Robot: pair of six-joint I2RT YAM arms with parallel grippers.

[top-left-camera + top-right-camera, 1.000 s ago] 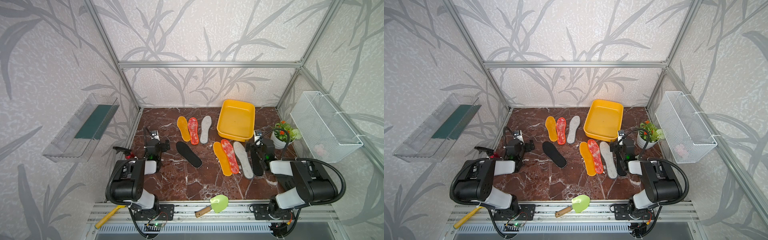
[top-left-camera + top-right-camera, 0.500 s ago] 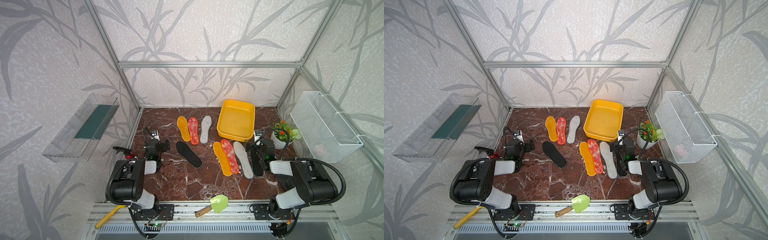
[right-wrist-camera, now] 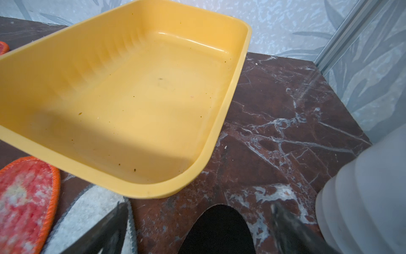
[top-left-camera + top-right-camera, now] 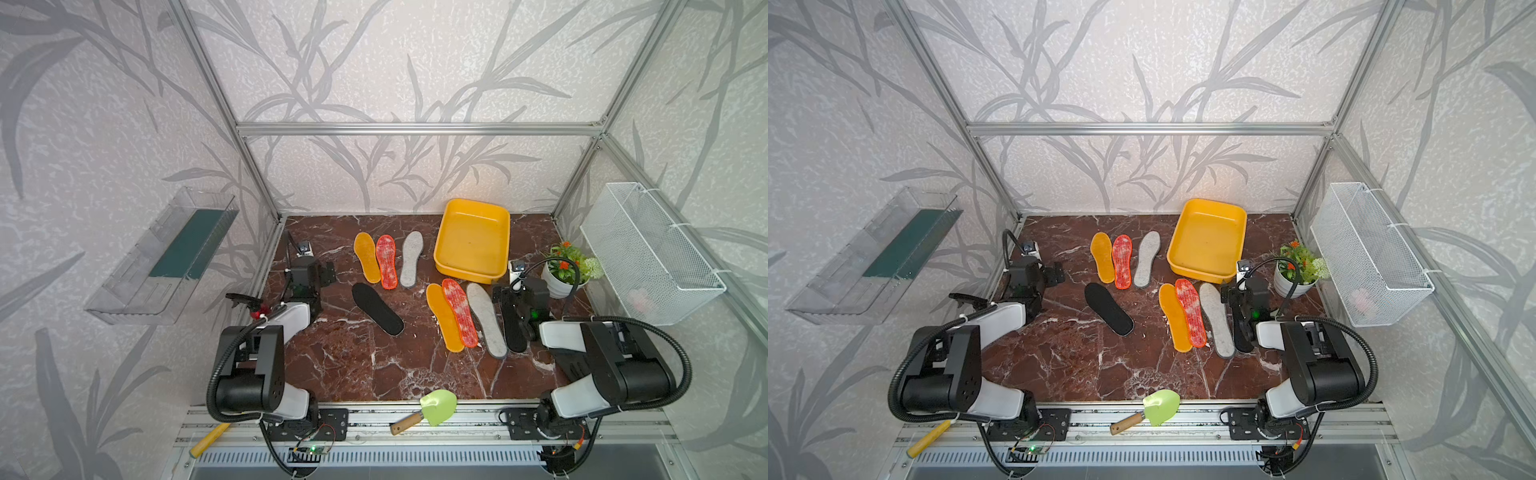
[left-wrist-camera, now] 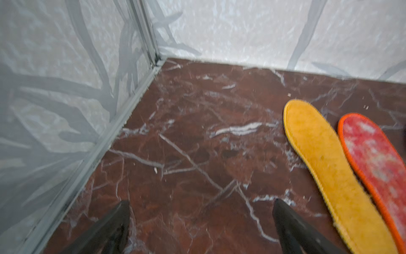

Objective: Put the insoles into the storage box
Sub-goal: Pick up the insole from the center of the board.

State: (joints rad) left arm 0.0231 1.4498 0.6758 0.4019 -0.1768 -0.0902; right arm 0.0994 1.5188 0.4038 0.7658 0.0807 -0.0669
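I see the storage box (image 4: 472, 245) far right on the marble (image 4: 353, 365). All eight insoles (image 4: 459, 311) lie flat, left of it and nearer. The left gripper (image 5: 201, 203) gapes wide, holding nothing. The right gripper (image 3: 200, 206) is equally spread, gripping nothing, above the black insole (image 3: 217, 231).

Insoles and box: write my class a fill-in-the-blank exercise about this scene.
The box is ___.
___ insoles lie on the table.
The insole under the right gripper is ___.
The left gripper is ___.
Missing: empty; eight; black; open.
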